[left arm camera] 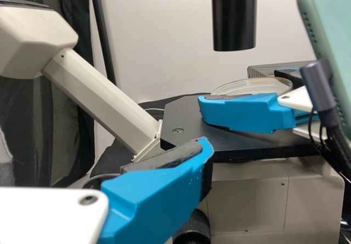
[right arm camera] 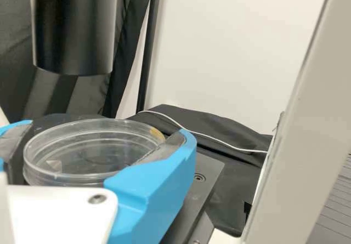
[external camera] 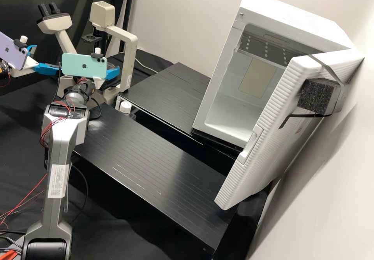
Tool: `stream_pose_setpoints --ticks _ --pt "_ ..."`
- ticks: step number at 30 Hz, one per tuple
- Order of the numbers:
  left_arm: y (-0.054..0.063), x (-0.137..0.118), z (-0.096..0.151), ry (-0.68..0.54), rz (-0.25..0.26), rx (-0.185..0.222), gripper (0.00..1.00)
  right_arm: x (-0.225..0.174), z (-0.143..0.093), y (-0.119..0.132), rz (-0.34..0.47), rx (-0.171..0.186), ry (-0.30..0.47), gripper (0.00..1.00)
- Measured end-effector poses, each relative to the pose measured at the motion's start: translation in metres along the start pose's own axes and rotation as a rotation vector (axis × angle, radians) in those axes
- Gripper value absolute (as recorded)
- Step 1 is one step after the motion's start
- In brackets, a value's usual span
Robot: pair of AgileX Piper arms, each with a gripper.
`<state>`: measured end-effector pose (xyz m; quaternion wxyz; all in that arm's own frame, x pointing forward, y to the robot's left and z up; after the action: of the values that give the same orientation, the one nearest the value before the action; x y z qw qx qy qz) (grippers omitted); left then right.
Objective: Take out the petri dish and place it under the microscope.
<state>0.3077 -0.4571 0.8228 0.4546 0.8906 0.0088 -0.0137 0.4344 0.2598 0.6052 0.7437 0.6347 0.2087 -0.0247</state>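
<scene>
With the fridge [external camera: 290, 24] opened, removal is judged done. At the microscope [external camera: 131, 53], the left end effector [external camera: 46, 59] is spread, unloaded; the dish [right arm camera: 93, 152] is grasped by the right end effector [right arm camera: 105, 130] over the stage [right arm camera: 207, 170] — contact cannot be told. 2 steps are left — setting down, release.

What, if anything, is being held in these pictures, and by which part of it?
The clear petri dish, held at opposite sides of its round wall, between the blue fingers of the right hand.
</scene>
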Motion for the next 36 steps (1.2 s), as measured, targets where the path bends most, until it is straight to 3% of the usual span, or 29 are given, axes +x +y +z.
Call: stream_pose_setpoints --ticks 7,8,13,21,36 --pt "0.0000 0.0000 0.0000 0.000 0.000 0.000 1.00 0.0012 -0.0036 0.0043 0.012 0.008 0.007 0.00" --pt "0.0000 0.0000 0.0000 0.000 0.000 0.000 1.00 0.0014 -0.0041 0.0048 0.010 0.007 0.006 1.00" --pt "0.0000 0.0000 0.0000 0.000 0.000 0.000 1.00 0.0020 -0.0048 0.0057 0.002 0.026 -0.002 1.00" --pt "0.0000 0.0000 0.0000 0.000 0.000 0.000 1.00 0.0024 -0.0046 0.0051 0.001 0.005 -0.002 1.00" --pt "0.0000 0.0000 0.0000 0.000 0.000 0.000 1.00 -0.0036 0.0008 -0.0011 -0.022 0.007 -0.003 1.00"
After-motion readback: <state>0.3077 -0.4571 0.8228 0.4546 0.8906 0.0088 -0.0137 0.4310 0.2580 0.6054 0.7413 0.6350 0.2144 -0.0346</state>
